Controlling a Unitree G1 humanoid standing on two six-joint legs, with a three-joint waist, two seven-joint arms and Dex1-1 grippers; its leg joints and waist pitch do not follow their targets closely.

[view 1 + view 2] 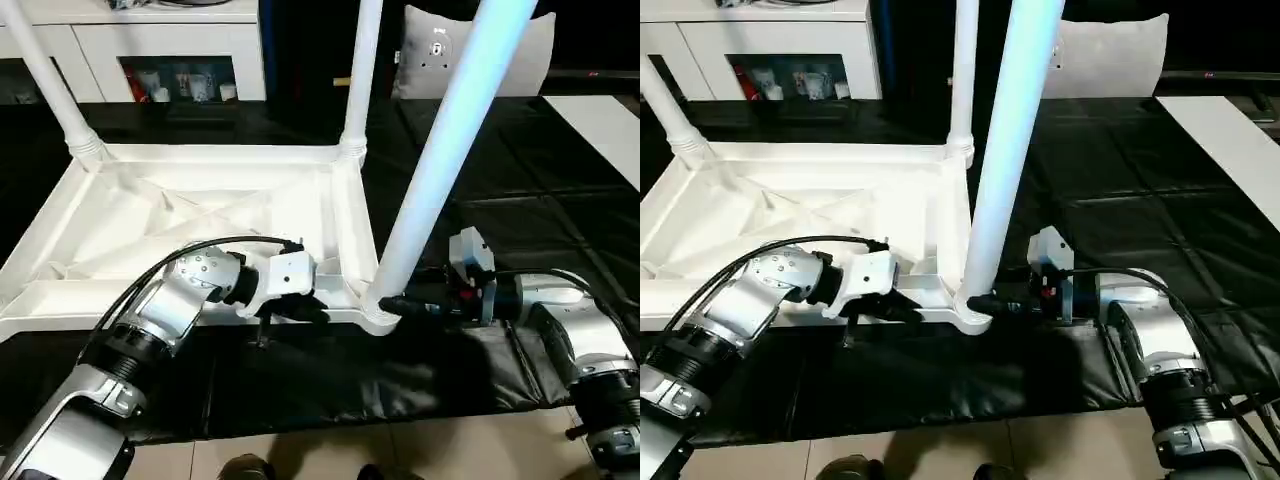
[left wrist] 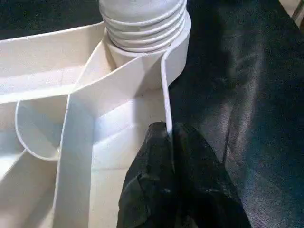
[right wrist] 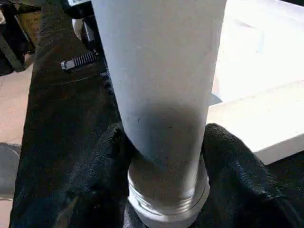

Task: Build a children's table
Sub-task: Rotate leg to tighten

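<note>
between the right gripper's (image 1: 400,304) two fingers stands a white leg (image 1: 440,150), clasped just above its threaded collar. the left gripper (image 2: 167,142), pinched closed on the table top's (image 1: 150,215) near rim, sits just beside that corner socket (image 2: 178,42).

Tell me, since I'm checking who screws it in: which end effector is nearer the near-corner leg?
Right. The right end effector straddles the leg at its base; the left end effector pinches the tabletop's rim beside that corner socket.
</note>
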